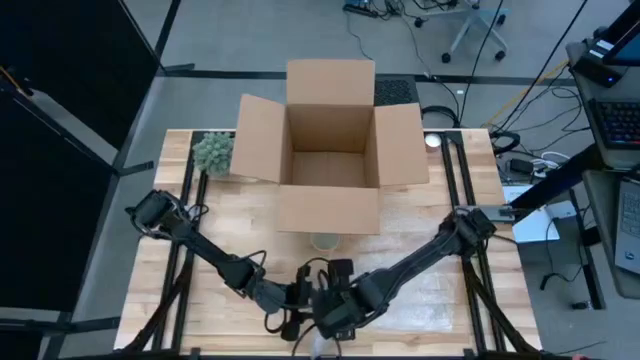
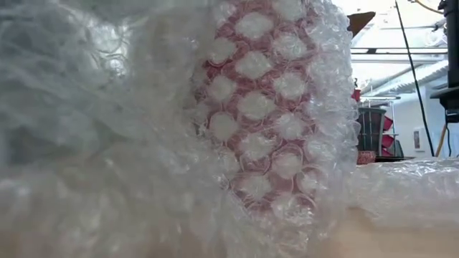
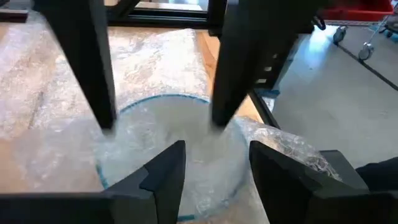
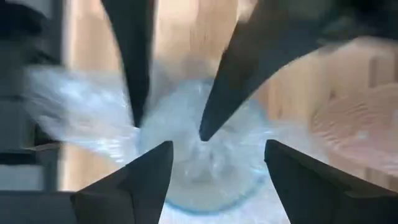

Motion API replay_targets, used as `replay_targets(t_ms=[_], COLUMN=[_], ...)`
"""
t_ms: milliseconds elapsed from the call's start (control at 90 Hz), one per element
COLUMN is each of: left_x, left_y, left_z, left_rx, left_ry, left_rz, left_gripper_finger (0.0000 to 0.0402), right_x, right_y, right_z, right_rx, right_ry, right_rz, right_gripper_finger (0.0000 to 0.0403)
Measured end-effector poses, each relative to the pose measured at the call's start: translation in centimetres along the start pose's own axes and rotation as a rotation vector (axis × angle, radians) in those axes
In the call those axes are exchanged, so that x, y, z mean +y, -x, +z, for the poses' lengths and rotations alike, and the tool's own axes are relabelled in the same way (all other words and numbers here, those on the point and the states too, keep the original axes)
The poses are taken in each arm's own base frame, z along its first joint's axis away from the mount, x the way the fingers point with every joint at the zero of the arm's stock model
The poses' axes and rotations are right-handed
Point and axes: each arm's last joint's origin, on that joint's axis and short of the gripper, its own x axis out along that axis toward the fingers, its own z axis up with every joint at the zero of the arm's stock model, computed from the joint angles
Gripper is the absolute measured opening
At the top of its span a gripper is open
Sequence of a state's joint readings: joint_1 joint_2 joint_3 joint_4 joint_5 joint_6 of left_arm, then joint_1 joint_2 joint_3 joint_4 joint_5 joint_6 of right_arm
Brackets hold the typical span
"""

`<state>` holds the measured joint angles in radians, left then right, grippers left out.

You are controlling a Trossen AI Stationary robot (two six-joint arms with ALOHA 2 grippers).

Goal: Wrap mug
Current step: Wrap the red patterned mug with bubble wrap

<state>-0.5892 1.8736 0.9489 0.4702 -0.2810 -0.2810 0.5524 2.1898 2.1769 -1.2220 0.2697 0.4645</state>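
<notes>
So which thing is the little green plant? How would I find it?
Find the big open cardboard box at the far middle of the wooden table. Look just past its left flap, at the table's far left corner. The plant sits there, the only green, bushy thing around.

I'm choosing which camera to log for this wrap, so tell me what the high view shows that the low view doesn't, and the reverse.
Only the high view shows the open cardboard box, the small green plant, and the left gripper and right gripper meeting at the table's near edge. Only the low view shows a pink object through the wrap's bubbles, plus the room behind. Both show the bubble wrap, though in the high view it is only a faint sheet on the wood.
</notes>
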Motion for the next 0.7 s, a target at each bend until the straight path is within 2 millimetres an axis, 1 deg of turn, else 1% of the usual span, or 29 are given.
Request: replay_targets(t_ms=[44, 89, 167, 222, 267, 411, 489, 622, 700], left_x=[0.0, 0.0, 0.0, 0.0, 0.0, 0.0, 0.0, 0.0, 0.0], left_y=[0.0, 0.0, 0.0, 0.0, 0.0, 0.0, 0.0, 0.0, 0.0], left_z=[0.0, 0.0, 0.0, 0.0, 0.0, 0.0, 0.0, 0.0, 0.0], left_rx=[0.0, -0.001, 0.0, 0.0, 0.0, 0.0, 0.0, -0.001, -0.003], left_ry=[0.0, 0.0, 0.0, 0.001, 0.001, 0.001, 0.001, 0.001, 0.002], left_rz=[0.0, 0.0, 0.0, 0.0, 0.0, 0.0, 0.0, 0.0, -0.001], left_gripper_finger=[0.0167, 0.0167, 0.0167, 0.0167, 0.0167, 0.0167, 0.0167, 0.0167, 0.0167], right_x=[-0.2, -0.4, -0.8, -1.2, -1.3, -1.6, -1.7, -1.6, -1.6], right_y=[0.8, 1.1, 1.2, 0.7, -0.1, -4.0, -5.3, -7.6, -8.4], right_z=[-0.2, -0.5, -0.8, -0.7, -0.6, -0.7, -1.0, -2.4, -2.8], right_rx=[-0.009, -0.015, -0.027, -0.022, -0.019, 0.033, 0.062, 0.108, 0.107], right_ry=[0.002, -0.003, -0.007, -0.012, -0.022, -0.061, -0.083, -0.116, -0.131], right_rz=[-0.033, -0.1, -0.2, -0.229, -0.23, -0.222, -0.201, -0.207, -0.195], right_gripper_finger=[0.0242, 0.0242, 0.0242, 0.0242, 0.0242, 0.0242, 0.0242, 0.0242, 0.0242])
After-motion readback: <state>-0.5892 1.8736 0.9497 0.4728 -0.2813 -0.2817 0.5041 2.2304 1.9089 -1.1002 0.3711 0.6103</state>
